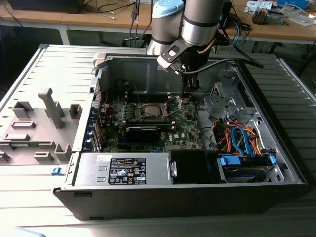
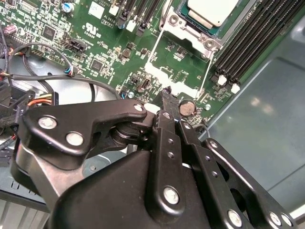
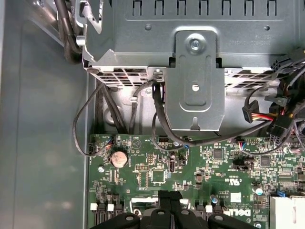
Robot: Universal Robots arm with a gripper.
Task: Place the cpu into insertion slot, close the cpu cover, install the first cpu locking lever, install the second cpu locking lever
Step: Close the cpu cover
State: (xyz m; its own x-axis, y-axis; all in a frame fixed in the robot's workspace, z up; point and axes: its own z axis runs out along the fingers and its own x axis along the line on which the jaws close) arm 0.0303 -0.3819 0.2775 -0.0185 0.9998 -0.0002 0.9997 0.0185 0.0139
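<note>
In the second wrist view the cpu [image 2: 209,10] shows its pale silvery face inside the insertion slot [image 2: 205,44]. The silver cpu cover [image 2: 177,21] stands open. Its two thin sides run from the socket toward my fingertips. My gripper [image 2: 167,95] is shut, its black tips together just above the green board beside a coin battery [image 2: 187,109]. I see nothing between the fingers. In the exterior view the gripper [image 1: 186,96] hangs to the right of the socket [image 1: 150,111]. The first wrist view has the gripper [image 3: 169,194] over the board.
Black memory slots [image 2: 252,38] flank the socket. A grey metal drive cage [image 3: 195,71] and black cables [image 3: 86,124] stand past the board's edge. A long black card [image 1: 143,132], the power supply [image 1: 123,170] and coloured cables [image 1: 237,138] lie inside the open case.
</note>
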